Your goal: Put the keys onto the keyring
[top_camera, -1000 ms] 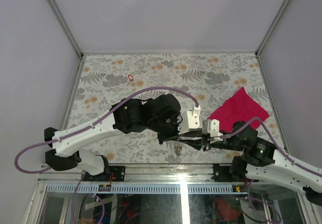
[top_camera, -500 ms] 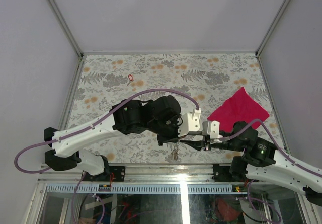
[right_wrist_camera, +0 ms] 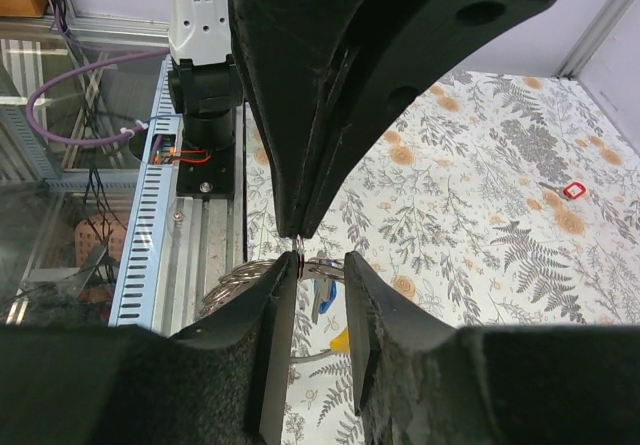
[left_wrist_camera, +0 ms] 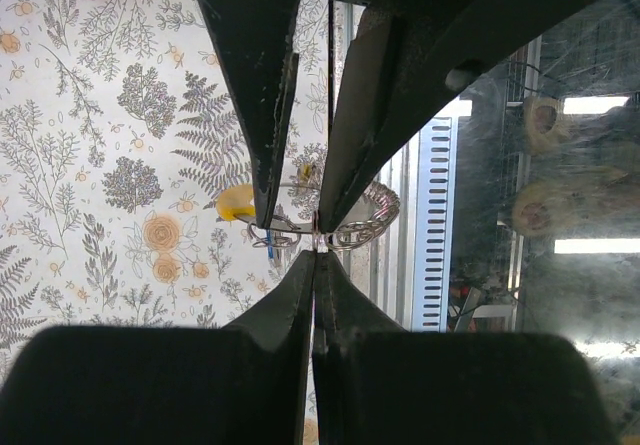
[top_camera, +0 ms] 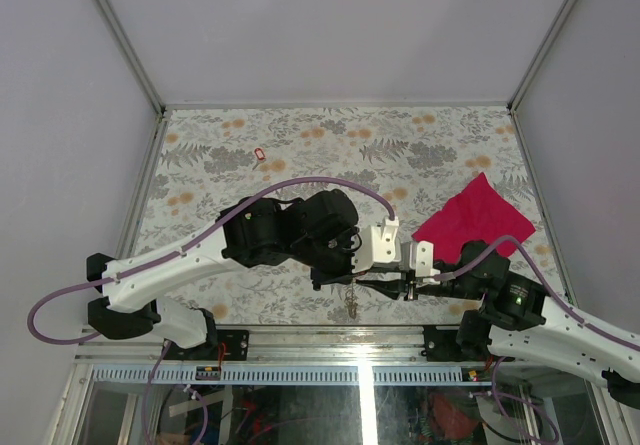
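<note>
The keyring (left_wrist_camera: 352, 227) hangs by a small loop from my left gripper (left_wrist_camera: 316, 257), which is shut on it high above the table's near edge (top_camera: 352, 301). A yellow key (left_wrist_camera: 235, 203) and a small blue piece (right_wrist_camera: 325, 301) dangle under the ring. My right gripper (right_wrist_camera: 318, 265) faces the left one tip to tip. Its jaws stand a little apart, the ring's wire crosses the gap, and its left finger (right_wrist_camera: 280, 295) touches the wire. A red key (top_camera: 260, 154) lies alone far back on the left. I see no black key.
A magenta cloth (top_camera: 470, 217) lies on the floral table at the right, just behind the right arm. The metal rail and glass edge (right_wrist_camera: 205, 235) run directly below the grippers. Grey walls close in the table on three sides.
Both grippers have hardly moved. The keyring still hangs from the left one.
</note>
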